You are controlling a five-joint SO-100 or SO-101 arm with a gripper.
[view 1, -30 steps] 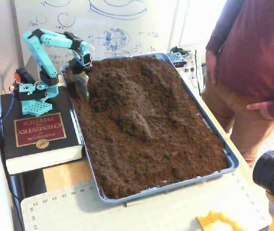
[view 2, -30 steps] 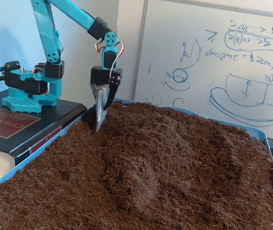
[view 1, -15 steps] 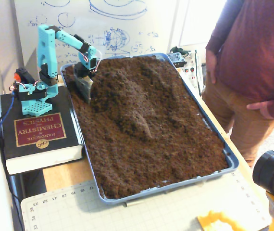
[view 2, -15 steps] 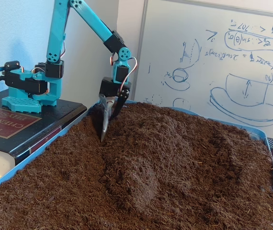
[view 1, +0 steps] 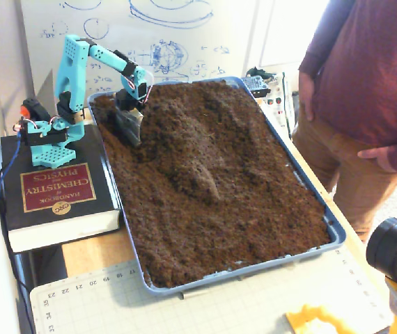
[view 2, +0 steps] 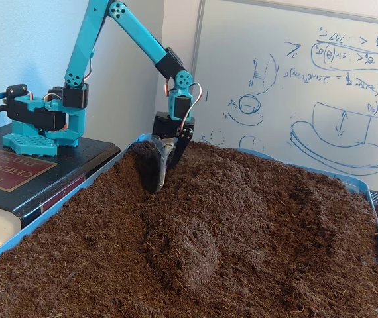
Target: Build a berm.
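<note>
Advanced into soil, hand (view 2: 160,177) stands beside berm (view 2: 182,248).

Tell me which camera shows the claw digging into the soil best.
The low fixed view near the whiteboard: the claw is large and side-on, its tip pressed into the soil beside the berm. The high fixed view shows the claw small and dark, its tip hard to make out.

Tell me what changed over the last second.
The gripper swept through the soil from the tray's book-side edge toward the berm, its tip staying buried. Nothing was grasped or released. The berm, book and bystander stayed put.
</note>
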